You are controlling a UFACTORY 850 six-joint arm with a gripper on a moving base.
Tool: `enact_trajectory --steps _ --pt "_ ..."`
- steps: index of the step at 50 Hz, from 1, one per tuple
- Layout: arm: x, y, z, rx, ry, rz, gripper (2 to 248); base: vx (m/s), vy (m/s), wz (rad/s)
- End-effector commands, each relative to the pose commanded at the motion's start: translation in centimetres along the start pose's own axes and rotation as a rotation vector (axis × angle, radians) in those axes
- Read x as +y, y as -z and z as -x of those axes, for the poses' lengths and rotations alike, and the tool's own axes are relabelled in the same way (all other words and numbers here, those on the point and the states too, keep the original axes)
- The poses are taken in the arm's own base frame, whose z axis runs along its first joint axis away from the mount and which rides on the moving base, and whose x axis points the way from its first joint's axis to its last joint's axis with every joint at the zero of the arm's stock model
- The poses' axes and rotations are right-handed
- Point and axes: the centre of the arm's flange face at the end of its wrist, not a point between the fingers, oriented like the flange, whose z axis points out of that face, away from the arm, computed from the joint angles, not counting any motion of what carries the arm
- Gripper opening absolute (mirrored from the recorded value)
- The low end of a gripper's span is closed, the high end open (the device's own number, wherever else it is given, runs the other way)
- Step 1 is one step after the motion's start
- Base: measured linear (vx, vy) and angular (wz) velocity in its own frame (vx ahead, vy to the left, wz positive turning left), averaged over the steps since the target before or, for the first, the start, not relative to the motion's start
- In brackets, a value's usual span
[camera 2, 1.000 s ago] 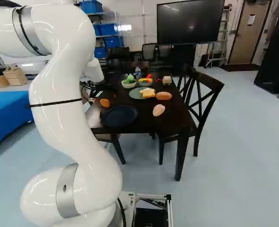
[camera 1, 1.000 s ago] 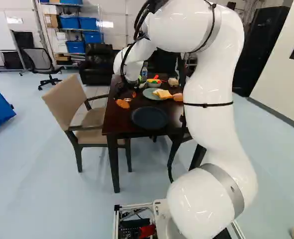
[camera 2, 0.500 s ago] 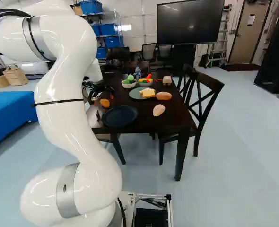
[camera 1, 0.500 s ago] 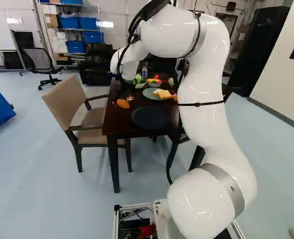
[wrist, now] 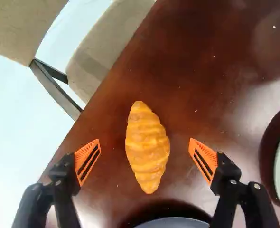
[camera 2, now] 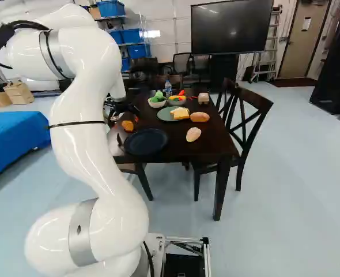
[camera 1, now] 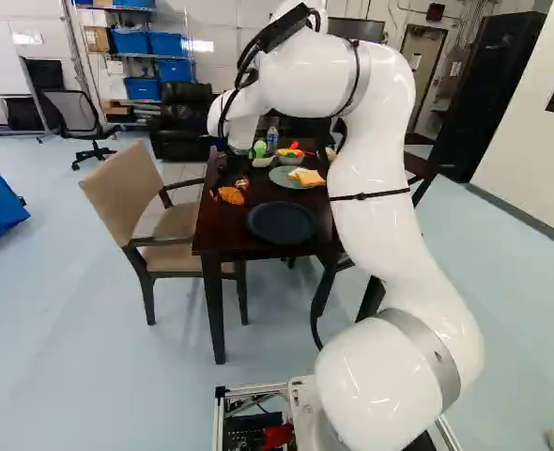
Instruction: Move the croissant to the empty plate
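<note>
My gripper [camera 1: 233,177] hangs over the table's left side in the left base view. Seen from the wrist, the gripper [wrist: 145,151] is open, an orange pad on either side of the croissant [wrist: 147,147] and touching neither side. The croissant [camera 2: 127,125] lies on the dark tabletop, lengthwise between the fingers. The empty dark plate [camera 1: 282,223] sits on the table's near part; its rim [wrist: 173,223] shows close to the gripper in the wrist view.
A green plate [camera 2: 165,115] with bread-like food, two bowls [camera 2: 157,104], a bottle [camera 2: 168,89] and rolls [camera 2: 193,134] share the table [camera 2: 181,151]. A beige chair [camera 1: 131,193] stands at the table's left side, a dark wooden chair [camera 2: 253,118] at its right.
My arm's upper part has swung left in the left base view and right in the right base view. The gripper has shifted slightly near the croissant, staying open. Base, croissant and plate have not moved.
</note>
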Motion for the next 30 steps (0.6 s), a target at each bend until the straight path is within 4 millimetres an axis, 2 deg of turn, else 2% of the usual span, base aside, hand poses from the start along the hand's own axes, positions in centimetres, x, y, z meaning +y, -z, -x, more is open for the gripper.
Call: enact_trajectory --steps 30 --pt "-0.13 -0.31 -0.15 -0.061 0.002 -0.032 247 0.0 0.0 0.0"
